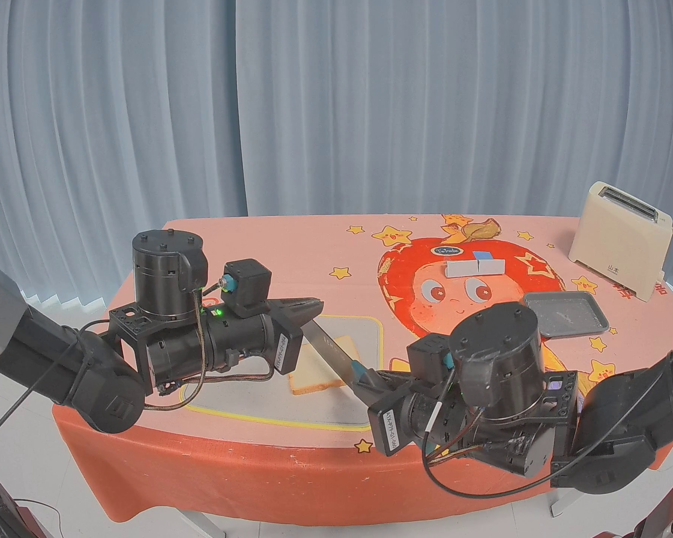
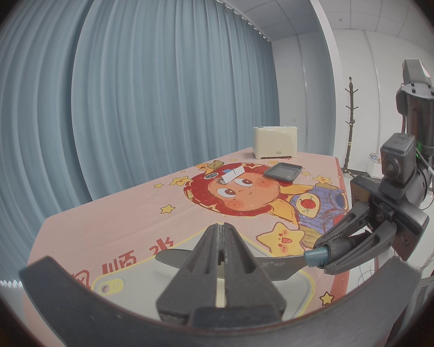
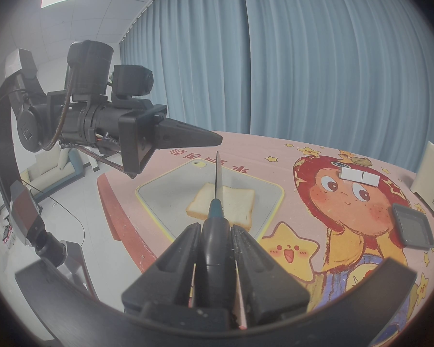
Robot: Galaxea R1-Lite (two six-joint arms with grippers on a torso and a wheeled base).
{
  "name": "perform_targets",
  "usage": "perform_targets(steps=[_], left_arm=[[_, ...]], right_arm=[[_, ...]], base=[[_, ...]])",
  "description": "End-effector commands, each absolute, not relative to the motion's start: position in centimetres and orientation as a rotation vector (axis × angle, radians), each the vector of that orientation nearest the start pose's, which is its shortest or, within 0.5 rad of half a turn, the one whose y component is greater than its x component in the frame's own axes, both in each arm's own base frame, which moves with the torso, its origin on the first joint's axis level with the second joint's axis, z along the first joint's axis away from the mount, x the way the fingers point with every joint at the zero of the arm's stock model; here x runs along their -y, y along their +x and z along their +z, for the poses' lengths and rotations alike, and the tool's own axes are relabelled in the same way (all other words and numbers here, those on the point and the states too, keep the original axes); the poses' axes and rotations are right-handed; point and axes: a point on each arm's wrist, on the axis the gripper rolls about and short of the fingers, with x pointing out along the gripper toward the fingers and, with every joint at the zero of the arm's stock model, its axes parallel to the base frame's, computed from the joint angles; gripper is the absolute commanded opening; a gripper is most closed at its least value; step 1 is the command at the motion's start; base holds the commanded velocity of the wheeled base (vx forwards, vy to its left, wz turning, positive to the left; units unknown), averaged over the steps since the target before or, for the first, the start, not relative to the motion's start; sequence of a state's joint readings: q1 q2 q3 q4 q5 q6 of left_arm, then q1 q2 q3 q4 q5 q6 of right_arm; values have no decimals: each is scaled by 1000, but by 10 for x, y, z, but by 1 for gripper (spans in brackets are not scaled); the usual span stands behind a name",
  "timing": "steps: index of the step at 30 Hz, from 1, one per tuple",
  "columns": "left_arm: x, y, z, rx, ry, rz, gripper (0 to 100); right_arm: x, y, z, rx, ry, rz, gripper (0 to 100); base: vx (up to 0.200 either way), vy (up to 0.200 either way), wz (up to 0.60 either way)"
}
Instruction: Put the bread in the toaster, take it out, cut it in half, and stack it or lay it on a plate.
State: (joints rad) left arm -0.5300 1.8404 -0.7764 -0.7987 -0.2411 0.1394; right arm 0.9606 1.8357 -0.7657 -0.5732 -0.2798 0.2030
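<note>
Bread point(image 1: 315, 376): one slice lies flat on the grey cutting board point(image 1: 262, 405) with the yellow edge, at the near side of the desk point(image 1: 277, 255).

Right claw point(image 1: 366, 379): clenched on the handle of the knife point(image 1: 329, 349). The blade points away from the claw toward the left arm and runs across the slice. In the right wrist view the blade point(image 3: 217, 179) stands edge-on over the middle of the bread point(image 3: 236, 206). Whether the edge touches the slice cannot be determined.

Left claw point(image 1: 318, 306): fingers pressed together with nothing between them. It hangs above the far side of the board, just beside the knife tip and apart from the bread. The left wrist view shows the closed fingers point(image 2: 205, 261) in front of the blade point(image 2: 275, 266).

Toaster point(image 1: 624, 237): upright at the far right corner of the desk, well apart from the board.

Plate point(image 1: 568, 314): a grey rectangular tray between the toaster and the right arm.
</note>
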Motion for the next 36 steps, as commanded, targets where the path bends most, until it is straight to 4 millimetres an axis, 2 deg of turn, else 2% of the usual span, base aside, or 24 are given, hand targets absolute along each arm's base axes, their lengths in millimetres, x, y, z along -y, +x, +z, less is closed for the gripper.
perform_targets(steps=[1, 4, 10, 20, 36], left_arm=[[171, 280, 142, -231, 173, -787, 0], [173, 284, 133, -257, 176, -783, 0], [174, 286, 131, -264, 177, -768, 0], [182, 301, 113, -241, 170, -743, 0], [182, 302, 104, -271, 173, -745, 0]], right_arm=[[-258, 188, 123, -479, -103, 619, 0], [-257, 189, 123, -479, -103, 615, 0], [-258, 187, 123, -479, -103, 622, 0], [-259, 189, 118, -489, -108, 614, 0], [-259, 189, 116, -495, -113, 612, 0]], base=[[0, 0, 0], [0, 0, 0], [0, 0, 0], [0, 0, 0], [0, 0, 0]])
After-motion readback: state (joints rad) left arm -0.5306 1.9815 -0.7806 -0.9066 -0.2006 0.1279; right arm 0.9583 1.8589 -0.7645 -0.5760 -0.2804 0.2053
